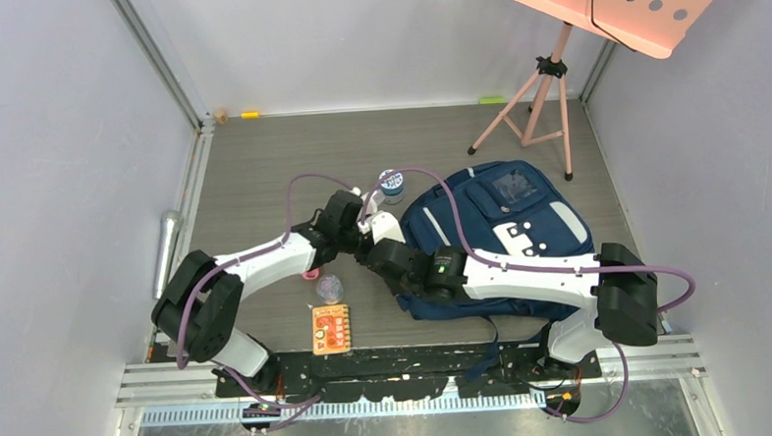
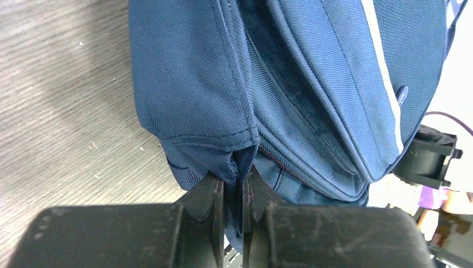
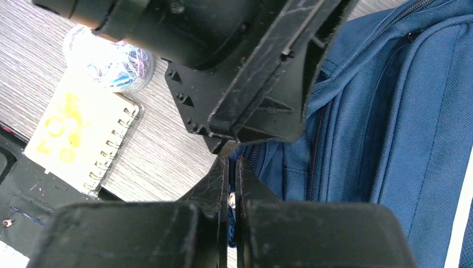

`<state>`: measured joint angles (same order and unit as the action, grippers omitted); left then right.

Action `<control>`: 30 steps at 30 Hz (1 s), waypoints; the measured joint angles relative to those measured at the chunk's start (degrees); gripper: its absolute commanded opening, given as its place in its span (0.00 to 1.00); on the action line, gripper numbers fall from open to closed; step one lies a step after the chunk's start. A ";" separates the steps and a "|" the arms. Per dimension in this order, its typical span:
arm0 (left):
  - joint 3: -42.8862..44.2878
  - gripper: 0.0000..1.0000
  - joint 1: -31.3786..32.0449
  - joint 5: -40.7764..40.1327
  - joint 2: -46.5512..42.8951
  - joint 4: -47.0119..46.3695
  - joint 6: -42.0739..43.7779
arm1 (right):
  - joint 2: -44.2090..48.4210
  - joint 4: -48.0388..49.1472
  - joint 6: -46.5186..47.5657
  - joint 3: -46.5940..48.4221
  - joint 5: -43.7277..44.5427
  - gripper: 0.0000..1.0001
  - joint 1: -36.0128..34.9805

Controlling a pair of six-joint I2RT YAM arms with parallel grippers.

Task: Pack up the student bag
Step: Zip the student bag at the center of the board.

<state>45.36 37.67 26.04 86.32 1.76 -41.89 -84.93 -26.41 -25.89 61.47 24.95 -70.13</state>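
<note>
my left pincer (image 2: 234, 181) is pinched nearly together on a fold of fabric at the left edge of the student bag (image 1: 490, 213); my right pincer (image 3: 231, 173) is closed just beside the bag's zip edge, catching what i cannot tell. the bag lies flat on the counter (image 1: 262, 164), with bare wood to its left and a spiral notebook (image 1: 331, 328) near its left corner
</note>
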 measured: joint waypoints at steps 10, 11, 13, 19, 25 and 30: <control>13.29 0.00 -4.46 3.21 7.69 13.68 8.74 | -0.59 4.85 1.90 -0.35 1.42 0.00 1.53; 14.97 0.00 -5.14 4.22 9.11 14.97 9.55 | -0.63 5.53 2.12 -0.57 1.81 0.00 1.66; 17.73 0.00 -5.88 5.42 11.50 16.76 11.04 | -0.63 6.12 2.43 -0.98 2.32 0.00 1.90; 26.86 0.00 -6.54 7.52 18.56 22.12 15.93 | -0.63 7.17 3.63 -2.25 4.22 0.01 2.16; 33.79 0.00 -6.62 8.33 23.41 25.40 19.65 | -0.61 6.58 5.81 -2.47 5.86 0.00 2.45; 37.24 0.00 -7.02 8.26 25.90 26.77 20.39 | -0.48 4.96 7.02 -2.49 5.68 0.00 2.45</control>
<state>82.61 30.65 34.30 112.22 28.53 -21.50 -85.41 -21.45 -18.87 58.98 30.63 -67.68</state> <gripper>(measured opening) 0.105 0.050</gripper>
